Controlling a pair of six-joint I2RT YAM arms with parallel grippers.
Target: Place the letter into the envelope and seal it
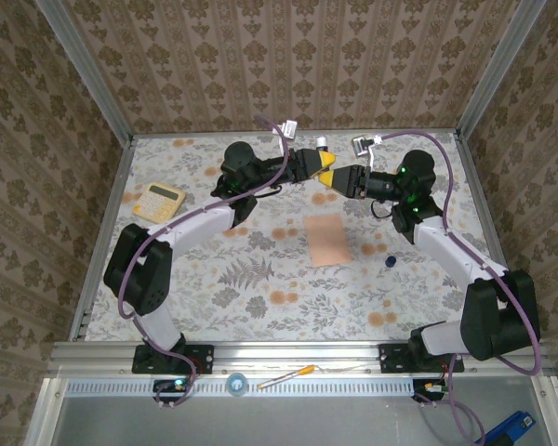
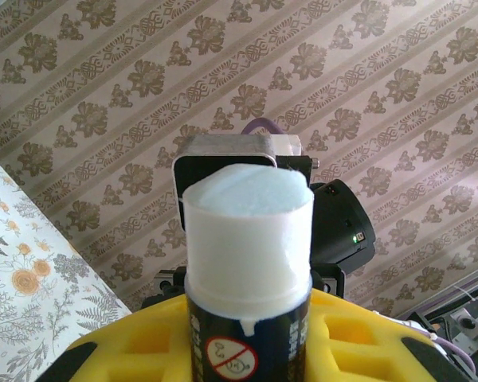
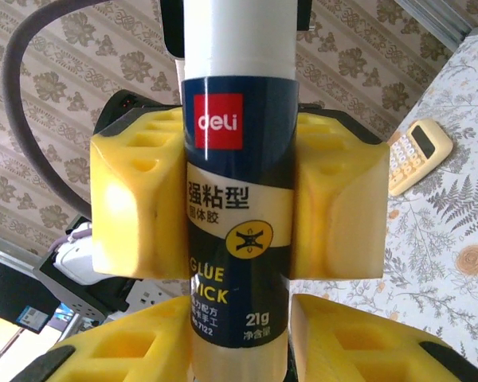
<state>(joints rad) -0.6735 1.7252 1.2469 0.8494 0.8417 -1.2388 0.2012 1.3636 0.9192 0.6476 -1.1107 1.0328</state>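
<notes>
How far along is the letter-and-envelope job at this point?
Looks unfinished: one pink rectangle, presumably the envelope, lies flat on the table; whether the letter is inside cannot be told. In hand: the left gripper clamps the uncapped glue stick, the right gripper flanks its base; the blue cap lies nearby. Left: gluing and sealing.

The top external camera looks down from above and behind, far from the glue stick point(image 3: 237, 199). The left wrist camera sits right against it, facing its white end. The right wrist camera, equally near, faces its label. Both wrist views share the stick.
</notes>
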